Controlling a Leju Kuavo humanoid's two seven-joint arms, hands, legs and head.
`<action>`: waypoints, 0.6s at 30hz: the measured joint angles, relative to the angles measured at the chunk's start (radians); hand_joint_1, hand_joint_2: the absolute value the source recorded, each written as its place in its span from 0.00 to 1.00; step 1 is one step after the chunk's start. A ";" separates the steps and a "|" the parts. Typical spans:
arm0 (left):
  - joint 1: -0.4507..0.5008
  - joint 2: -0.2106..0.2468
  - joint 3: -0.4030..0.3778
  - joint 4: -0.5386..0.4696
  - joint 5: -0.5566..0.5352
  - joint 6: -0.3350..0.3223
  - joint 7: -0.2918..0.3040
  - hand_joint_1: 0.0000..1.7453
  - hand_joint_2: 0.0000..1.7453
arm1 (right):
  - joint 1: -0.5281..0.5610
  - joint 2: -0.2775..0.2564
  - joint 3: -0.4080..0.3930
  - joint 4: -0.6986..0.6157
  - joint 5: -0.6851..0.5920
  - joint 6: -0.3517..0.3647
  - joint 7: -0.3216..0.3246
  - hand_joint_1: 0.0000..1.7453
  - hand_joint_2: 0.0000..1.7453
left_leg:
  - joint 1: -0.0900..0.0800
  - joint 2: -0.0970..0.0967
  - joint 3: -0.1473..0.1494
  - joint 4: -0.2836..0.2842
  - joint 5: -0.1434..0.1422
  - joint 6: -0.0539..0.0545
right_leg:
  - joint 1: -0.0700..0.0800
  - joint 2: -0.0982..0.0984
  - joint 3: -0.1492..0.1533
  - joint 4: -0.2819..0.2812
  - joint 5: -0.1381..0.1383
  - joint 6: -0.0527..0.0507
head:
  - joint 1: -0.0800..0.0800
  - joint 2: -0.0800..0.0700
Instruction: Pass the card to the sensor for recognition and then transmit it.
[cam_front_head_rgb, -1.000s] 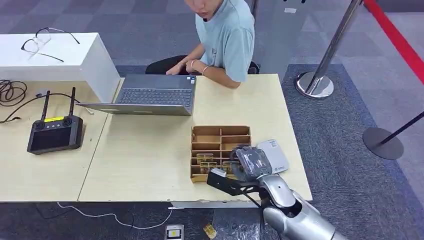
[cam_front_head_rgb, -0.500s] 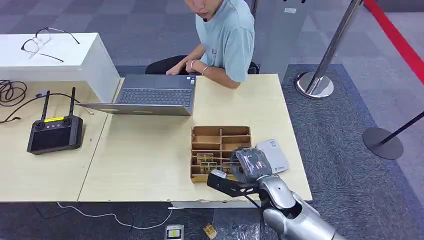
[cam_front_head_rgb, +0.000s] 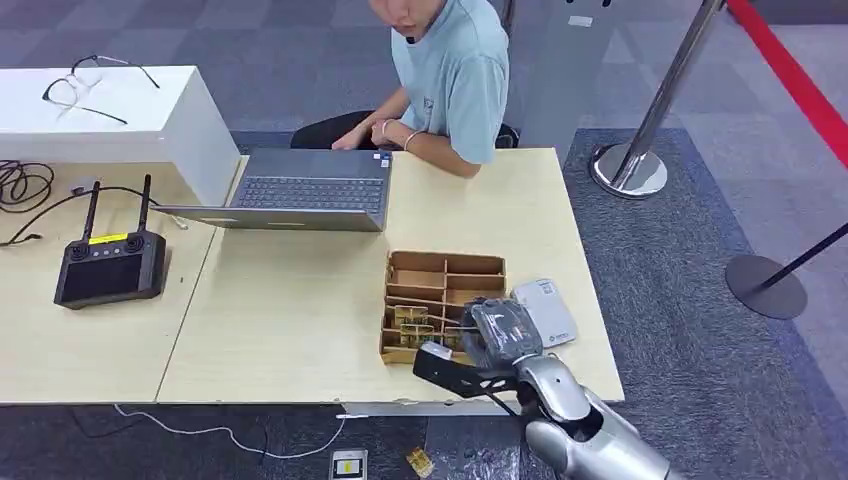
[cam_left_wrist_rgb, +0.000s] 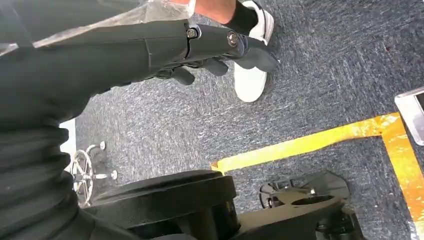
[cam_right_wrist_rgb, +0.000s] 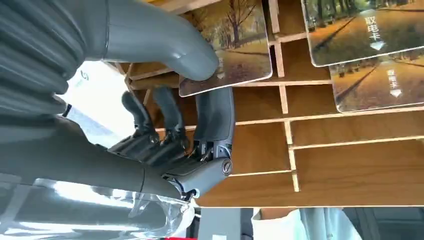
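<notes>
The left hand (cam_left_wrist_rgb: 220, 47) hung over the grey carpet with its dark fingers curled in on nothing. On the counter (cam_front_head_rgb: 290, 310), the wooden divided tray (cam_front_head_rgb: 440, 300) lay right of the laptop (cam_front_head_rgb: 300, 190), with the white sensor (cam_front_head_rgb: 545, 310) touching its right side. The right hand (cam_right_wrist_rgb: 175, 100) was at the tray's near right compartments, pinching a tree-printed card (cam_right_wrist_rgb: 235, 50) between thumb and finger, two more cards (cam_right_wrist_rgb: 370, 50) lying in neighbouring compartments.
</notes>
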 joint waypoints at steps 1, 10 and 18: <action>0.000 0.000 0.000 0.000 0.000 0.000 0.000 0.00 1.00 | 0.000 0.000 0.000 0.000 -0.001 0.000 0.000 1.00 1.00 | 0.000 0.000 0.000 0.000 0.000 0.000 | 0.000 0.000 0.000 0.000 0.000 0.000 | 0.000 0.000; 0.000 0.000 0.000 0.000 0.003 0.006 -0.004 0.00 1.00 | 0.005 0.000 -0.006 0.001 -0.018 -0.017 -0.010 1.00 1.00 | 0.000 0.000 0.000 0.000 0.000 0.000 | 0.000 0.000 0.000 0.000 0.000 0.000 | 0.000 0.000; 0.000 0.000 0.000 0.000 0.003 0.006 -0.005 0.00 1.00 | -0.004 0.001 -0.017 -0.005 -0.031 -0.031 -0.015 1.00 1.00 | 0.000 0.000 -0.001 0.000 0.000 0.000 | 0.000 0.000 0.000 0.000 0.000 0.000 | 0.000 0.000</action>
